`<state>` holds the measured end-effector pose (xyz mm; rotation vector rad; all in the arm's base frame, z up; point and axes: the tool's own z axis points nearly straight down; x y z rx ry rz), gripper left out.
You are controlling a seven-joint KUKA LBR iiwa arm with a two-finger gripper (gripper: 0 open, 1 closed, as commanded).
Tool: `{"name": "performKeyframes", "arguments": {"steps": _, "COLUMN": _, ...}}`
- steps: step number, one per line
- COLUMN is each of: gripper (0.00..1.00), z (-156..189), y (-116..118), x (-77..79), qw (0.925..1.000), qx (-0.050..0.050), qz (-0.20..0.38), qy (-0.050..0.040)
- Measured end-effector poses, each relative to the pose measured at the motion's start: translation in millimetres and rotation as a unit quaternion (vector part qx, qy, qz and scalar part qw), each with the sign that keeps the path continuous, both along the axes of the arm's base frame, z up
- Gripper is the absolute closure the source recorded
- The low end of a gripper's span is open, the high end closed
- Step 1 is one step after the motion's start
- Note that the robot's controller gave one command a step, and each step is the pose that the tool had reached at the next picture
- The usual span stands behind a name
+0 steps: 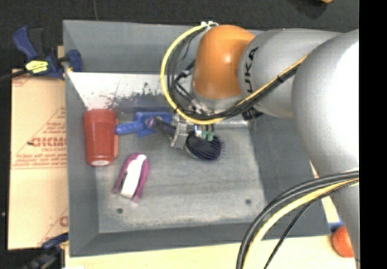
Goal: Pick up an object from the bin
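The pincer (183, 133) hangs low in the middle of the frame, tucked under the orange cover (221, 62) and its loop of cables. So much of it is hidden that I cannot tell whether it is apart or together, nor whether anything sits in it.

Two things lie right against it. To its left is a blue plastic piece (140, 123), whose long axis runs nearly left to right across the frame, its right end meeting the pincer. Just to the lower right is a dark round ribbed thing (205, 149), close under the wrist. Which of the two it is meant for I cannot say. My guess is that the next move turns on that: the blue piece would want a grip across its narrow width, the round one a grip from any side.

Further left a red cylinder (100, 137) lies with its length running up and down the frame, close to the blue piece's left end. Below it, well apart from the pincer, rests a purple and white thing (133, 177), tilted.

The grey bin (199, 198) has a flat, bare floor across the lower half, so there is room to lift. The arm (302, 80) crowds the upper right.
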<state>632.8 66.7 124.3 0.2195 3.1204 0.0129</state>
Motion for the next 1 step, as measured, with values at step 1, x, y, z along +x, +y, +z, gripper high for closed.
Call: {"name": "performKeyframes", "arguments": {"steps": 1, "gripper": 1.0, "z": 63.4, "y": 3.1, "x": 1.4, "qw": 1.0, "qx": 0.0, "qz": 0.007, "qy": 0.0007}}
